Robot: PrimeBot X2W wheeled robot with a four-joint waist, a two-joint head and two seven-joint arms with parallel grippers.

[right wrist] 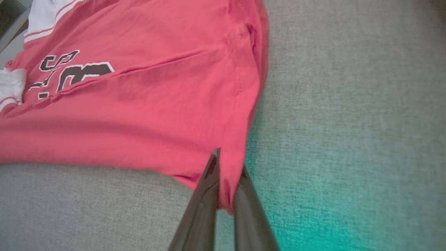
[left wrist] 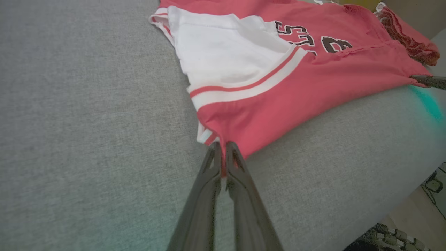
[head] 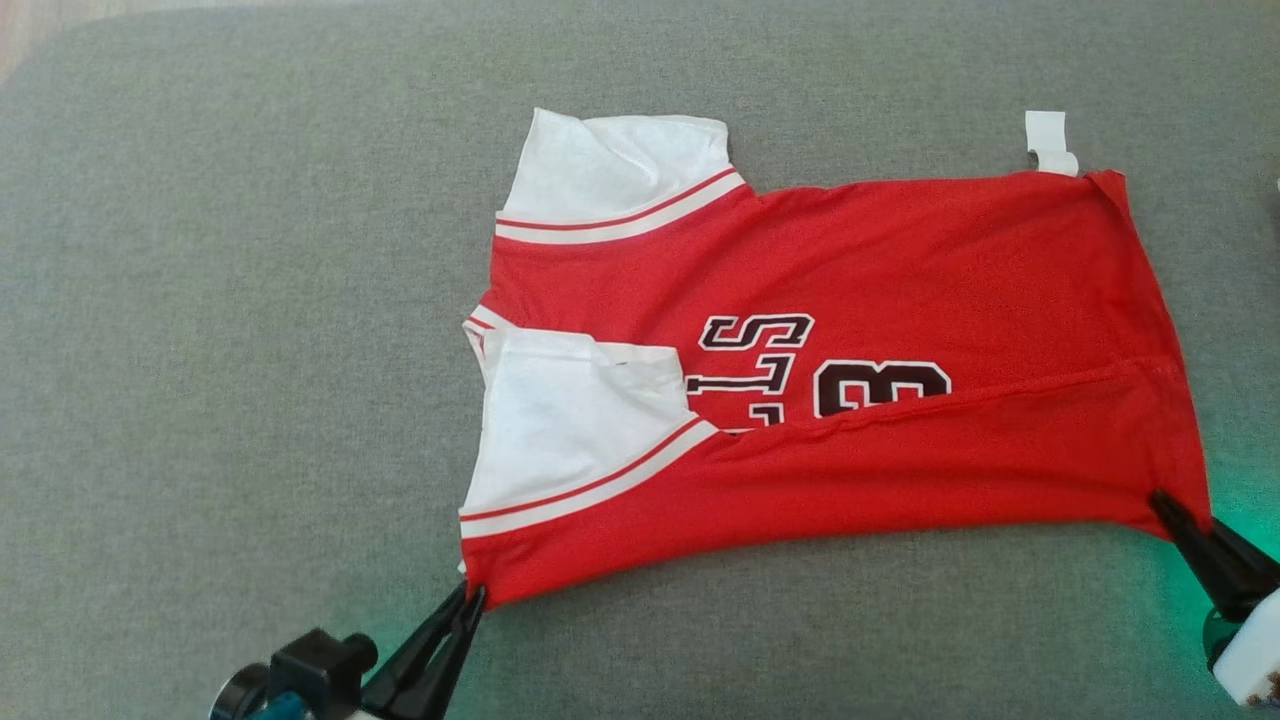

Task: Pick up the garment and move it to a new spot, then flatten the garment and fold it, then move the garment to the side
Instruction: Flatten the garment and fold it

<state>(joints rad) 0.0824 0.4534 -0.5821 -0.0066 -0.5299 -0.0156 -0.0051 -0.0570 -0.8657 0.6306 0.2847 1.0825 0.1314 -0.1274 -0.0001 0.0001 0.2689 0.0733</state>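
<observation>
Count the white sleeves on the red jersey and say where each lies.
2. The far sleeve lies at the jersey's far left corner; the near sleeve sits on the folded-over near edge, by the left end effector. None appears hidden.

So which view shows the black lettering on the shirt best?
The head view: the lettering lies near mid-picture, sharp, though a fold of the shirt hides its lower part. The left wrist view shows it small and slanted near the top; the right wrist view, blurred at the left edge.

Red garment (head: 900, 260) with white striped sleeves, dark lettering, on grey cloth surface (head: 200, 400)
</observation>
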